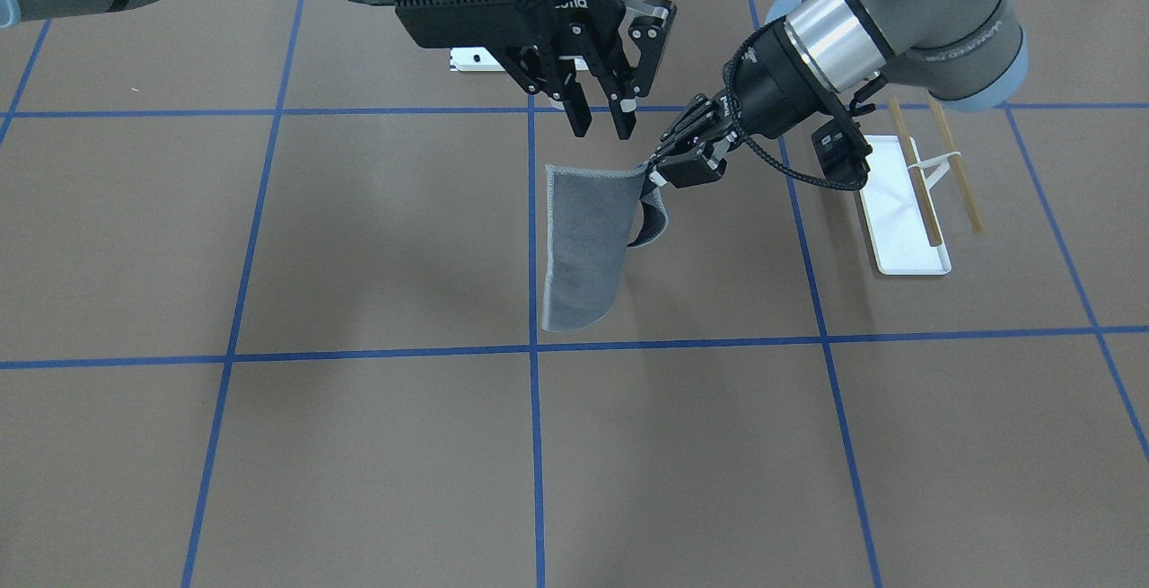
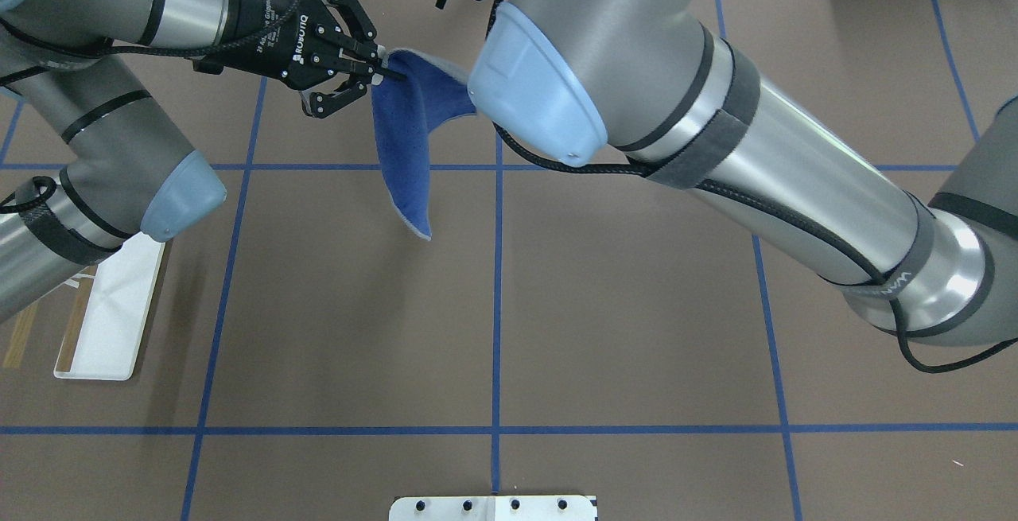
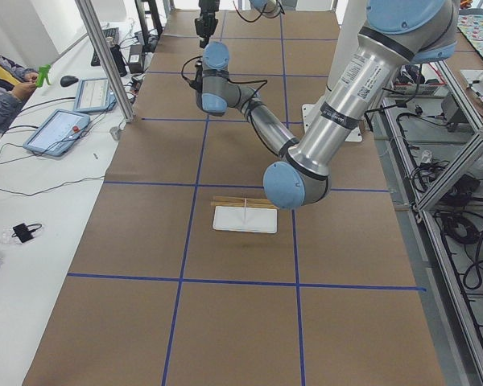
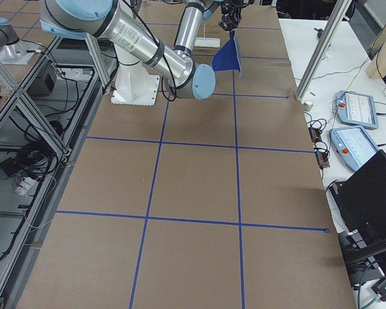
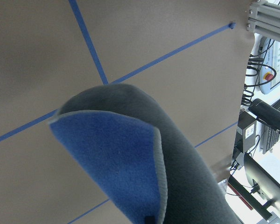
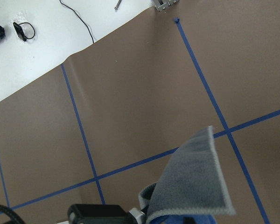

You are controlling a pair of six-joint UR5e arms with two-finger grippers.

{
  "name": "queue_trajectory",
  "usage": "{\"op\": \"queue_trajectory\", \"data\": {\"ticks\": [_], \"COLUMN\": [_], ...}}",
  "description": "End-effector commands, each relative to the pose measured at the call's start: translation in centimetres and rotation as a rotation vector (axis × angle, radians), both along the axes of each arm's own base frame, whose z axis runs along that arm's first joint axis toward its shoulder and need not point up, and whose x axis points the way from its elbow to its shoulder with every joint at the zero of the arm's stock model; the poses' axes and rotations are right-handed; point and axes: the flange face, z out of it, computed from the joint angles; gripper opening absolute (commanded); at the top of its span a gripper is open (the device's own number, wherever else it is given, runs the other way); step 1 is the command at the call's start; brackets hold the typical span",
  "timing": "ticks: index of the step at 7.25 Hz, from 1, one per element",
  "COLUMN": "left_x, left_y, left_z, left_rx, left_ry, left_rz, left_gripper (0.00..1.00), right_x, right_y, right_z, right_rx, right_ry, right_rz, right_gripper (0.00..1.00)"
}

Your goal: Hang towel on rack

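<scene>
The right arm hides one side of the towel. The left arm covers part of the rack.

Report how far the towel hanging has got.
Done: the towel hangs lifted from the shut left pincer. In hand: the right pincer hovers open over its top edge. Left: carrying it to the rack, whose rods are bare.

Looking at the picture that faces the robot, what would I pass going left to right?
Dark grey soft cloth towel, hanging → black two-finger left gripper pinching its top corner → small rack with white tray and two brown wooden rods. The right gripper overlaps the towel, so it is left out.
</scene>
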Motion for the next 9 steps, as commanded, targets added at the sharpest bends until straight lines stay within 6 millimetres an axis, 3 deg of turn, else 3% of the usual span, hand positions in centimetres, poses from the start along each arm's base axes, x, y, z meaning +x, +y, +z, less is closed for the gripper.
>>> {"op": "queue_trajectory", "data": {"ticks": [1,2,3,4,6,8,9], "left_x": [-0.1,-0.8,-2.3,-4.1,-5.4,-8.4,-9.5], "left_y": [0.2,0.9,2.5,4.4,6.4,10.7,12.3], "left_z": [0.1,1.8,4.7,7.6,11.5,18.4,20.5], "left_rx": [0.054,0.138,0.306,0.490,0.814,1.186,1.280], "left_ry": [-0.011,-0.046,-0.108,-0.178,-0.292,-0.418,-0.396], "left_rz": [0.006,0.003,0.006,0.009,0.042,0.139,0.140], "left_gripper": [0.00,0.00,0.00,0.00,0.00,0.00,0.00], "right_x": [5.1,8.6,11.3,12.0,12.9,14.2,14.5], "right_y": [4.9,6.3,6.2,6.0,5.3,4.4,4.2], "right_z": [8.0,13.2,16.4,18.1,20.1,25.2,26.5], "right_rx": [0.030,0.017,0.050,0.073,0.088,0.143,0.159], "right_ry": [-0.020,0.000,0.040,0.073,0.112,0.218,0.245], "right_rz": [0.004,0.029,0.036,0.024,0.024,-0.031,-0.051], "right_gripper": [1.00,1.00,1.00,1.00,1.00,1.00,1.00]}}
